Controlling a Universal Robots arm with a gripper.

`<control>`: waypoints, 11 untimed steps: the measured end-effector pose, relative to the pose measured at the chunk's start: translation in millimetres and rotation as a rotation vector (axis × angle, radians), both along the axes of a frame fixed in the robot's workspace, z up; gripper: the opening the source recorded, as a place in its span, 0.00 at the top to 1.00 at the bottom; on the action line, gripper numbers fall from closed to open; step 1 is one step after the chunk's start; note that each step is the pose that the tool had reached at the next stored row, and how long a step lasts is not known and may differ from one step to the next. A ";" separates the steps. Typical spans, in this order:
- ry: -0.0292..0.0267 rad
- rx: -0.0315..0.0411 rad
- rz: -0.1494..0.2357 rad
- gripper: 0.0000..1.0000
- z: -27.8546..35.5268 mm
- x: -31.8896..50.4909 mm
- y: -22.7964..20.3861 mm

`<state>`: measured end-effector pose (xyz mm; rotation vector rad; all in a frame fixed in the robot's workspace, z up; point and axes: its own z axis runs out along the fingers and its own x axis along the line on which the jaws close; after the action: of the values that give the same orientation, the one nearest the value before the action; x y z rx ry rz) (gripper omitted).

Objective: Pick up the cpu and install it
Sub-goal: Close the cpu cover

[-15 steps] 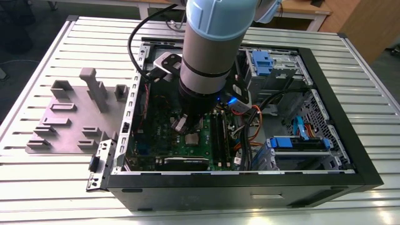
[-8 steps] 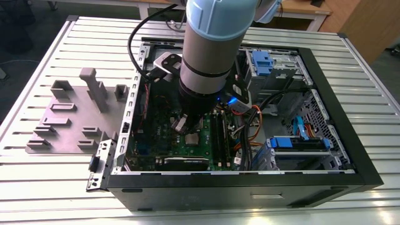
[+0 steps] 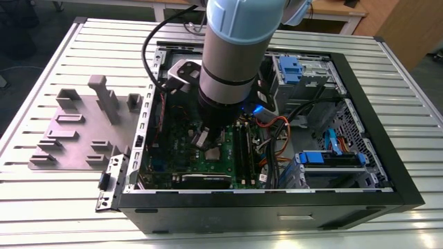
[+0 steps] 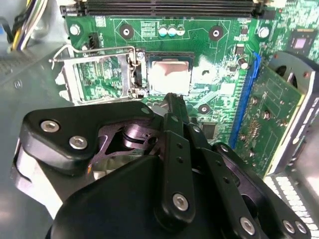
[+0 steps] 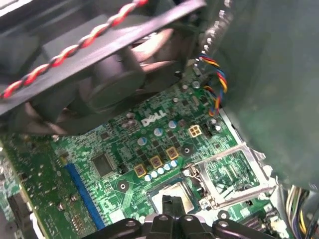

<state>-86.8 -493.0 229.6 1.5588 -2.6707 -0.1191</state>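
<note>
1. Gripper (image 4: pixel 172 99): the fingers are drawn together into one narrow tip, with nothing clamped between them.
2. Position: the tip hangs low over the motherboard (image 4: pixel 144 35), right at the edge of the cpu (image 4: pixel 169 74). Whether it touches cannot be told.
3. Cpu: it lies flat in its socket, silvery top up; the first wrist view shows it (image 5: pixel 183 195) partly behind the gripper (image 5: pixel 172 203).
4. Socket frame (image 4: pixel 94 74): swung open and lying flat beside the socket, clear of the chip.
5. Nearby parts: a blue slot (image 4: pixel 244 99) runs along one side of the socket and black memory slots (image 4: pixel 169 7) along another.
6. From where I stand, in the exterior view, the arm reaches down into the open computer case (image 3: pixel 277 207), which lies on a slatted table (image 3: pixel 69 218).
7. A grey fixture plate (image 3: pixel 76 140) rests on the exterior view's left of the case.
</note>
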 end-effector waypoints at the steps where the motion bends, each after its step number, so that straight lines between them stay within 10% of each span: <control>1: 0.0000 0.0000 0.017 0.89 -0.1 0.0 0.0; 3: -0.0007 0.0044 0.038 0.89 0.0 0.0 -0.1; 8: -0.0030 0.0867 0.044 0.89 -0.1 0.2 0.0; 11: -0.0046 0.0898 0.073 0.89 -0.2 0.2 0.0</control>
<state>-86.6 -493.0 229.5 1.6815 -2.6426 -0.2359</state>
